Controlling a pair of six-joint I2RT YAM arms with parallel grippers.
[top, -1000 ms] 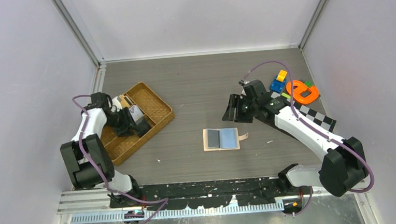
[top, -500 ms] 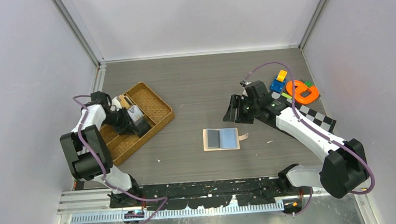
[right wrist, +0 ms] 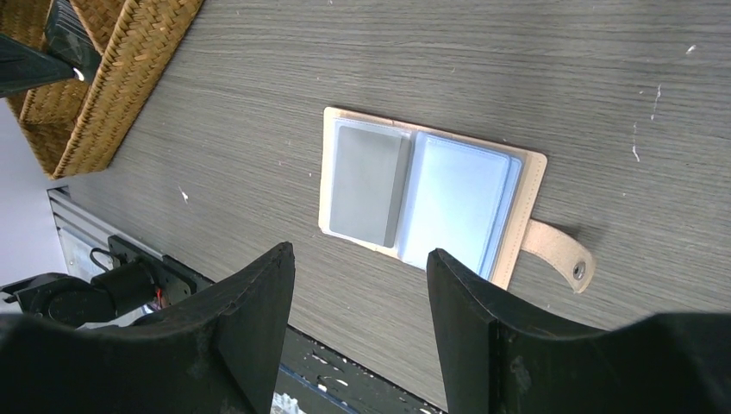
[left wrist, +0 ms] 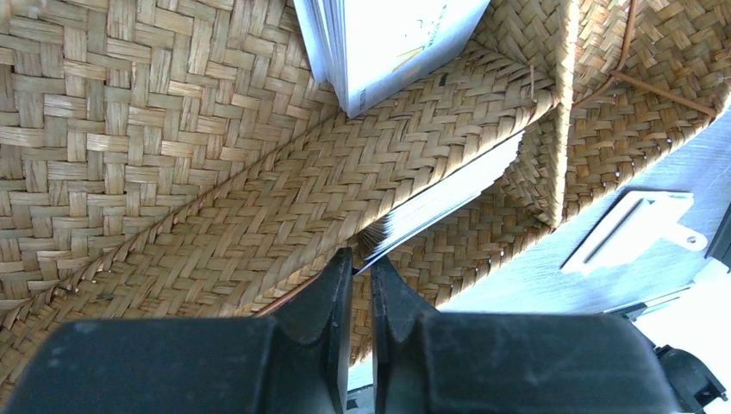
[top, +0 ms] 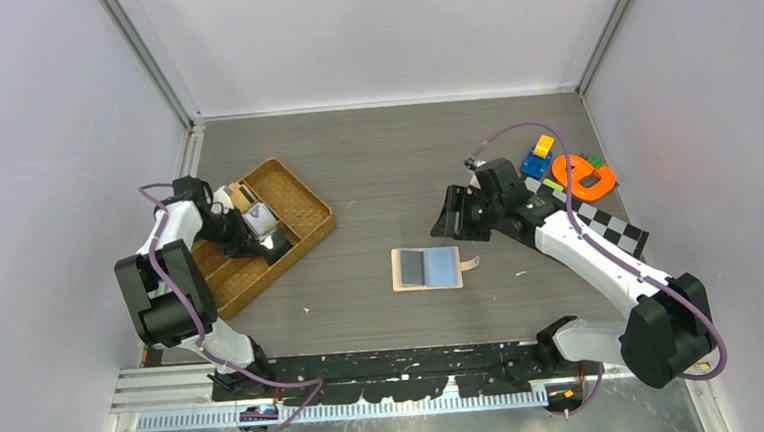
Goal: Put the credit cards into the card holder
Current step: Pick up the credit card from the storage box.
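Left fingers (left wrist: 328,302) nearly together at credit cards (left wrist: 448,194), grip unclear; right fingers (right wrist: 259,319) spread near card holder (right wrist: 457,203)

We read this as a robotics lab test cell. One robot arm (top: 166,279) stands at lower left and another (top: 590,248) at lower right, both bolted to a black mounting rail (top: 397,363) along the bottom. Plain pale panels (top: 387,35) in aluminium posts (top: 148,60) wall in the grey table (top: 395,165). A checkerboard sheet (top: 619,230) lies at right, under loose purple cable (top: 518,126).
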